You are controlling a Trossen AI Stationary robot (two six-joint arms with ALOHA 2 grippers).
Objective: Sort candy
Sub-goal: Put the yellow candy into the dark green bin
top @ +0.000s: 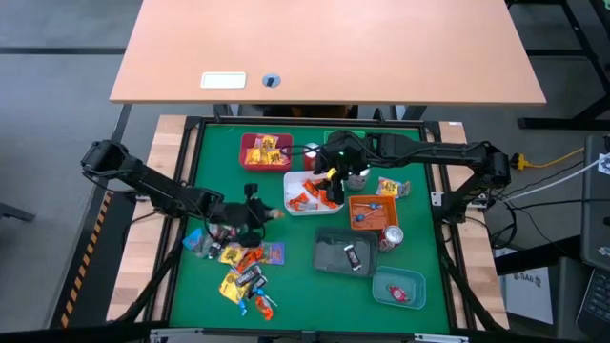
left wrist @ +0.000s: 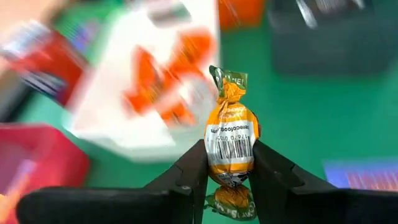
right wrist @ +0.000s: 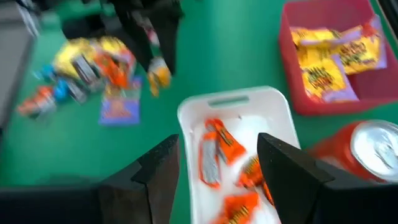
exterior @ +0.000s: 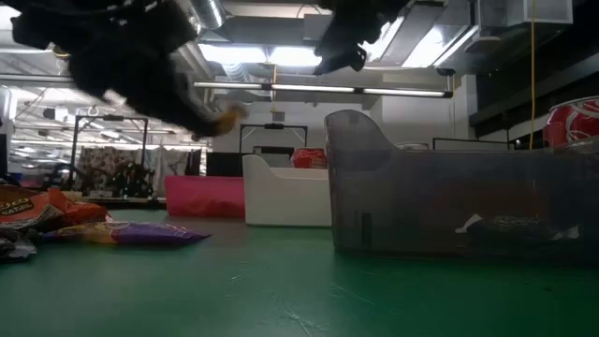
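Held sweet: small orange foil-wrapped candy [left wrist: 231,140], pinched in our left claw [left wrist: 230,165].
Advice: we carry it to right claw to hand it over.
Right claw [right wrist: 217,165]: half open, empty.

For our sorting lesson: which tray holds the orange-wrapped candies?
The white tray, mid-table. Its candies are orange; the red tray beside it holds yellow packets instead.

1. The left gripper [top: 270,213], gripping a candy [left wrist: 231,138], sits between the loose candy pile [top: 246,272] and a tray [top: 297,206].
2. The right gripper [top: 334,187] hangs above that tray.
3. A can [top: 392,235] stands right of it.
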